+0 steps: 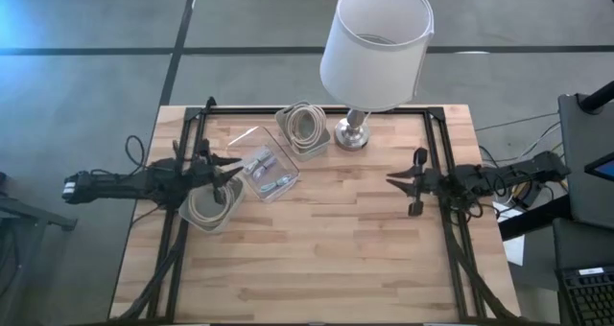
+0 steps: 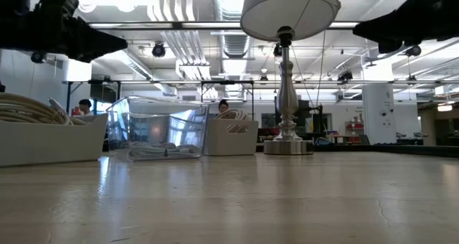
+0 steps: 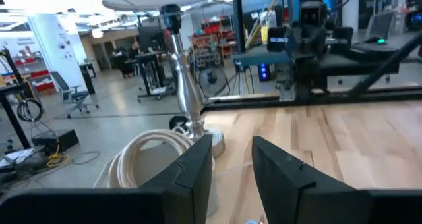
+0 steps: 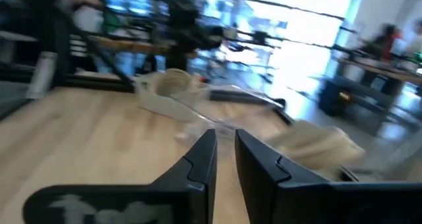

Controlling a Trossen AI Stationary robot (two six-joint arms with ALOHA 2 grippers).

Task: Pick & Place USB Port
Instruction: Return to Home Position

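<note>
1. The left gripper [image 1: 233,173] hangs high over the table's [image 1: 336,259] left side, above the far edge of the left bin [image 1: 213,226] and just beside the clear bin [image 1: 247,142].
2. Its fingers [image 3: 191,171] stand apart with a plain gap between them and nothing in it.
3. The right gripper [image 1: 389,179] hangs high over the right side, well apart from all three bins and pointing toward them.
4. Its fingers [image 4: 198,165] are drawn nearly together, leaving only a narrow slit, and they hold nothing.
5. The left bin is gray and holds a pale coil [image 1: 203,203] of thick cable.
6. The clear bin sits tilted between the two gray ones and touches or nearly touches the left bin. Several small cables [image 1: 267,173], whitish, purplish and blue, lie on its floor.
7. The back bin [image 1: 285,125], also gray, holds a second coil [image 1: 305,125] and stands just beside the lamp [image 1: 376,43], whose silver base rests on the table near the back edge.
8. In the low view the three bins stand in a row on the left, the lamp rises right of them, and both grippers show as dark shapes at the top corners, clear of the table.
</note>
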